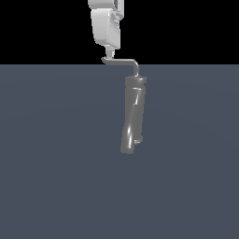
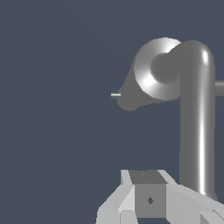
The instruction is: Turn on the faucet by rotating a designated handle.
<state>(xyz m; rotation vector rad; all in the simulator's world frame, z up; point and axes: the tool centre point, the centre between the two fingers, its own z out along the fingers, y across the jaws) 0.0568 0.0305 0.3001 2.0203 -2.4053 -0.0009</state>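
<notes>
The faucet (image 1: 133, 114) is a glossy grey, slightly bent tube standing on the dark floor; the wrist view looks down its rounded top (image 2: 151, 74). From its top the thin L-shaped handle (image 1: 122, 61) reaches toward the exterior view's left and ends in a small hooked tip. In the wrist view the handle (image 2: 197, 127) runs close by as a shiny bar. My white gripper (image 1: 108, 51) hangs straight above that hooked tip, its fingertips touching or nearly touching it. The fingers (image 2: 131, 197) look pressed together, and the bar passes beside the gripper (image 2: 148, 181), not between the fingers.
A flat dark grey-blue floor (image 1: 56, 163) spreads all around the faucet. A small nub (image 1: 138, 139) sticks out low on the faucet body. Nothing else stands in view.
</notes>
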